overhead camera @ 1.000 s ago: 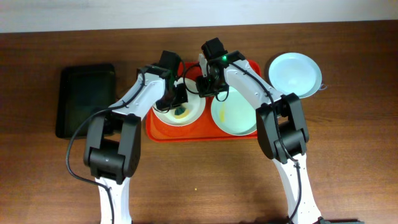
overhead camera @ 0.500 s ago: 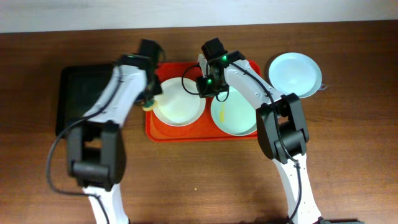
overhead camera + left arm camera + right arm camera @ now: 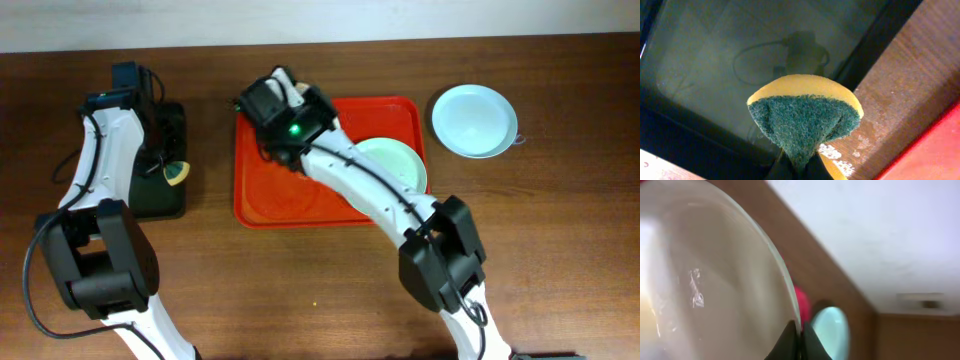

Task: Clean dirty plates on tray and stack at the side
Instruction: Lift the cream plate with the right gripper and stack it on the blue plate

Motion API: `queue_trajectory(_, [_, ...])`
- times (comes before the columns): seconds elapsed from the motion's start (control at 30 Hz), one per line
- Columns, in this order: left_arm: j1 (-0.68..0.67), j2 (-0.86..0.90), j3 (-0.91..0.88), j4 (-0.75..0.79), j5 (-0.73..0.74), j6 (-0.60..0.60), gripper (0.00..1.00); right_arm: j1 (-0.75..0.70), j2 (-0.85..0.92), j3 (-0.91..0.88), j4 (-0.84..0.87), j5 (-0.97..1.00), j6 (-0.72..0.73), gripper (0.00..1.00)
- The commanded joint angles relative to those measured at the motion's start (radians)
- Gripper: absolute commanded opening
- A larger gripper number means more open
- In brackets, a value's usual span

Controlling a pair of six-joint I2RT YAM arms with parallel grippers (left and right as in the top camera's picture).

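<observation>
My right gripper (image 3: 800, 341) is shut on the rim of the cream-white plate (image 3: 715, 280) and holds it tilted on edge in the air. From overhead that gripper (image 3: 280, 92) hangs over the back left corner of the red-orange tray (image 3: 290, 190), and only a pale edge of the plate (image 3: 292, 84) shows. One mint-green plate (image 3: 398, 165) lies on the tray's right half. The other mint plate (image 3: 473, 120) lies on the table at the right and also shows in the right wrist view (image 3: 831, 330). My left gripper (image 3: 796, 169) is shut on a sponge.
The sponge (image 3: 805, 115), yellow with a green scouring face, hangs over the right edge of the black tray (image 3: 715, 60). From overhead the sponge (image 3: 176, 172) and black tray (image 3: 140, 195) are at the left. Brown table (image 3: 320, 280) lies in front. A white wall runs along the back.
My left arm carried the sponge off the cream plate, left to the black tray. My right gripper lifted the cream plate off the tray's left half and tilted it on edge.
</observation>
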Motion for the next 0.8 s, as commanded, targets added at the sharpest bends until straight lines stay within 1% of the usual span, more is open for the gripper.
queue_trajectory(0.0, [0.001,-0.013,-0.031,0.022,-0.015,-0.009,0.0,0.053,-0.027,0.019,0.109,0.306,-0.213,0.04])
queue_trajectory(0.07, [0.001,-0.013,-0.046,0.041,-0.015,-0.009,0.0,0.074,-0.027,0.019,0.138,0.309,-0.303,0.04])
queue_trajectory(0.17, [0.001,-0.011,-0.047,0.042,-0.015,-0.009,0.0,0.088,-0.027,0.019,0.157,0.397,-0.41,0.04])
queue_trajectory(0.23, [0.001,-0.011,-0.047,0.043,-0.015,-0.009,0.0,0.088,-0.027,0.019,0.183,0.439,-0.433,0.04])
queue_trajectory(0.5, [0.001,-0.011,-0.047,0.043,-0.015,-0.009,0.0,0.087,-0.027,0.019,0.204,0.409,-0.428,0.04])
queue_trajectory(0.67, [0.001,-0.011,-0.047,0.043,-0.015,-0.008,0.0,0.085,-0.027,0.019,0.201,0.383,-0.385,0.04])
queue_trajectory(0.7, [0.001,-0.011,-0.047,0.043,-0.015,-0.008,0.0,0.084,-0.027,0.019,0.201,0.382,-0.365,0.04])
queue_trajectory(0.73, [0.001,-0.011,-0.047,0.043,-0.015,-0.008,0.0,0.078,-0.027,0.019,0.198,0.377,-0.311,0.04])
queue_trajectory(0.77, [0.001,-0.011,-0.047,0.043,-0.015,-0.008,0.0,0.061,-0.027,0.018,0.169,0.312,-0.227,0.04])
